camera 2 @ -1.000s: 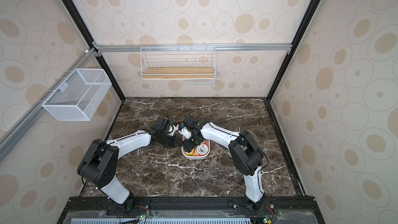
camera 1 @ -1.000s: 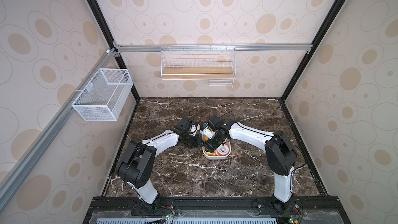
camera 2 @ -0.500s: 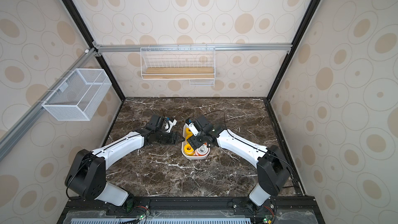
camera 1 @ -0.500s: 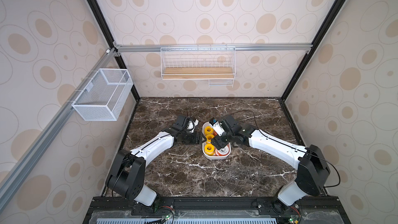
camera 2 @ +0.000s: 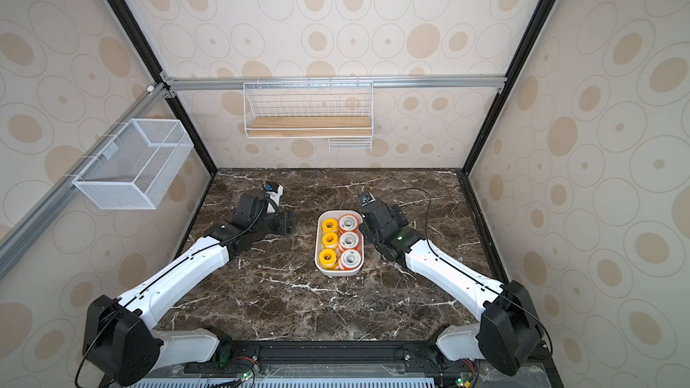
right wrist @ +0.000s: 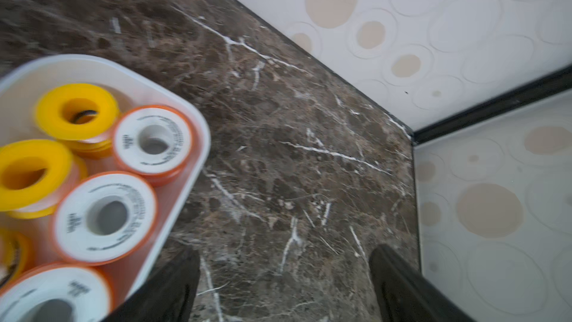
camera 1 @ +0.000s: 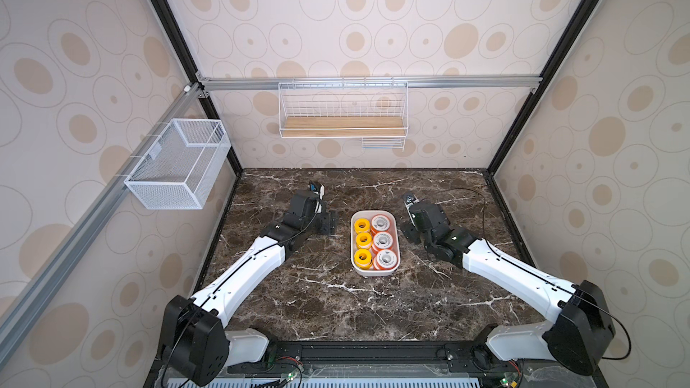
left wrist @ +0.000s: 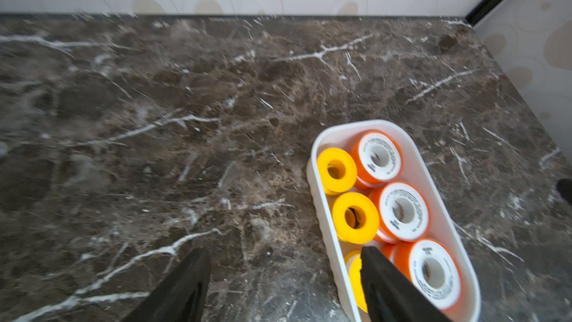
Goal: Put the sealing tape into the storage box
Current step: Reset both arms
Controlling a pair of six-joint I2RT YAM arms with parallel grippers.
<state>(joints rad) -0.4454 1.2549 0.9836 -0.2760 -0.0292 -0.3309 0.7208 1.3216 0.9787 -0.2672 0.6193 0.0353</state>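
The storage box (camera 1: 374, 273) (camera 2: 338, 273) is a white rounded tub in the middle of the marble floor. Sealing tape fills it in two columns: yellow spools (camera 1: 361, 240) on the left, white-faced orange-rimmed spools (camera 1: 382, 241) on the right. My left gripper (camera 1: 328, 223) (left wrist: 284, 250) hangs just left of the box, open and empty. My right gripper (camera 1: 407, 231) (right wrist: 285, 249) hangs just right of it, also open and empty. The wrist views show the box rim (left wrist: 312, 162) (right wrist: 198, 156) and the spools (left wrist: 339, 216) (right wrist: 77, 212) beside the fingers.
A white mesh basket (camera 1: 179, 166) hangs on the left wall rail. A wire shelf with a wooden board (camera 1: 342, 126) hangs on the back wall. Walls and black frame posts close in the marble floor (camera 1: 336, 300) on three sides.
Both arms have drawn back from over the box, left arm leftward and right arm rightward. Both grippers have opened wider. The spools in the box are now uncovered.
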